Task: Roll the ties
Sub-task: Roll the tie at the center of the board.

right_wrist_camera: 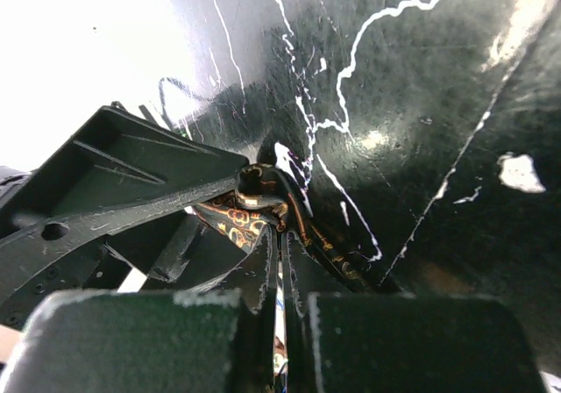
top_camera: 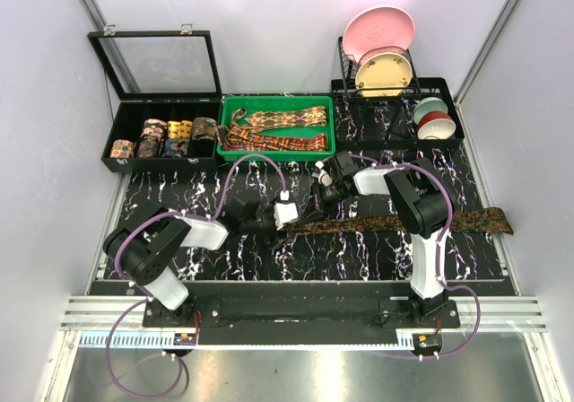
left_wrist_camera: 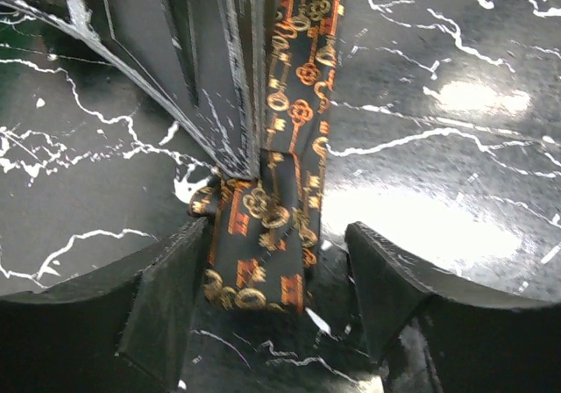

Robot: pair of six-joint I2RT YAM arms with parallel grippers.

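Black white-veined tabletop (top_camera: 296, 258), closed in by pale walls (top_camera: 54, 151) at left, right and far. Its far edge is fully taken up. A lidded display case (top_camera: 121, 133) with coiled ties (top_camera: 166, 137) stands at far left. A green tray (top_camera: 224, 119) of loose ties (top_camera: 278, 128) stands in the middle. A dish rack (top_camera: 395, 88) with plates (top_camera: 378, 32) and bowls (top_camera: 432, 119) stands at far right. Open room lies along the near strip and at the left side.

One tie (top_camera: 377, 222) lies flat across the middle, running from the centre to the right edge of the tabletop, its wide end at that edge. Its narrow end is folded over at the centre.

The right pincer (right_wrist_camera: 279, 235) reaches down from the right, closed tight, and pinches the tie at the fold.

The left pincer (left_wrist_camera: 276, 235) comes in low from the left with its jaws apart. One finger (left_wrist_camera: 166, 305) stands on each side of the folded end. A clear gap shows on one side, and the other side is close to the cloth.
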